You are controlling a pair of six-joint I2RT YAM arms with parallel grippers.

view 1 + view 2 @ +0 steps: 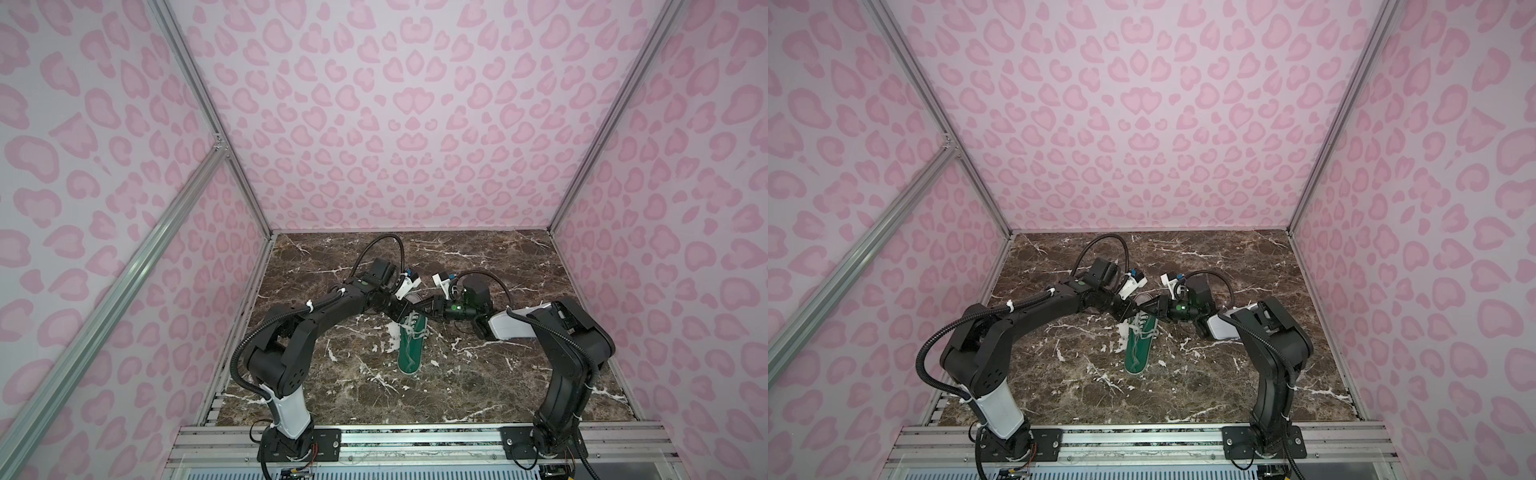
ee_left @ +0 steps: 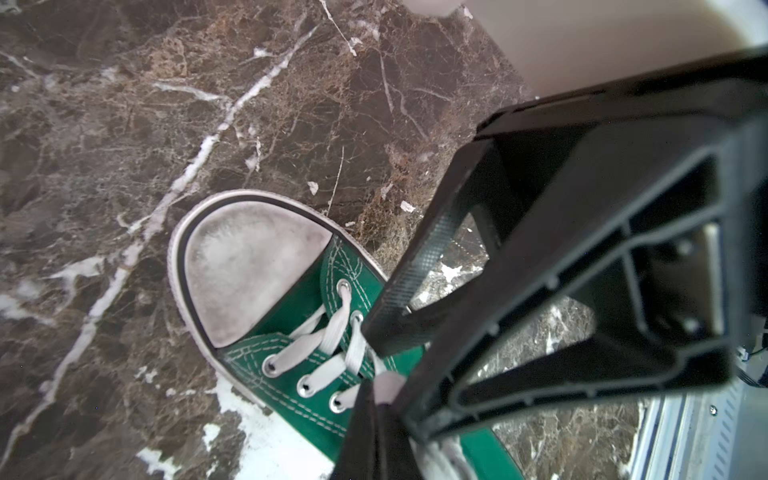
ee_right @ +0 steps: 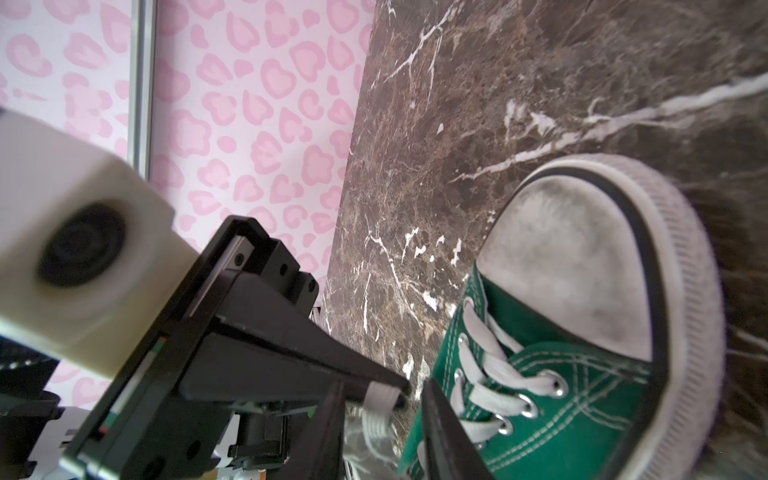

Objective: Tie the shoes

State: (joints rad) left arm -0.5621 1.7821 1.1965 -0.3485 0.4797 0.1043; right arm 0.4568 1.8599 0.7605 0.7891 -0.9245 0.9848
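Near the middle of the marble desk [image 1: 478, 386], a little toward its far edge, the green sneaker [image 1: 409, 349] lies with its long axis running from the near edge to the far edge, white toe cap pointing away. Both arms meet over its laced front. The left claw [image 3: 384, 397] is clamped shut on a flat white lace [image 3: 380, 397], holding it just beside the eyelets. The right claw [image 2: 376, 361] reaches in from the opposite side, its jaws partly apart and straddling that held lace, not visibly gripping it. The lace sits between the right claw's fingers, so the right arm looks best placed to close on it and take the strand across.
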